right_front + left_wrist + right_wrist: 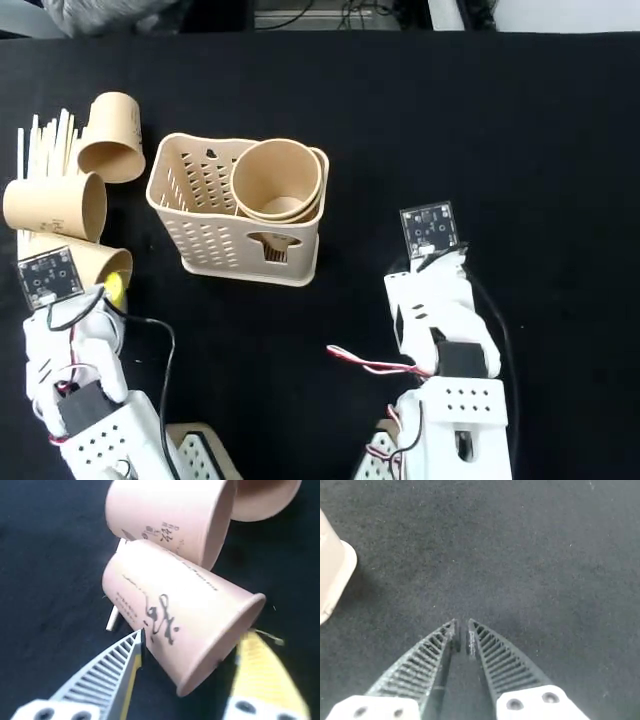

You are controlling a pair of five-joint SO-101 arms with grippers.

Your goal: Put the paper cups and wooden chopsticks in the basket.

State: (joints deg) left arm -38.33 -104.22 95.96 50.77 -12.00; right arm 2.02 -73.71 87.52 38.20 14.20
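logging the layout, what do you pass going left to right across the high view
chopsticks → tipped cup at the back → basket → right arm

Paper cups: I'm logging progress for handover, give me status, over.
Left gripper open, straddling a lying paper cup. Right gripper shut over table. Two cups nested in basket; three cups and chopsticks out. Nothing between cup and basket.

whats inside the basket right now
Nested paper cups, at least two by their rims, stand upright at one end of the basket. The wooden chopsticks lie outside it. The cups cover the basket floor beneath them and any further cup nested below.
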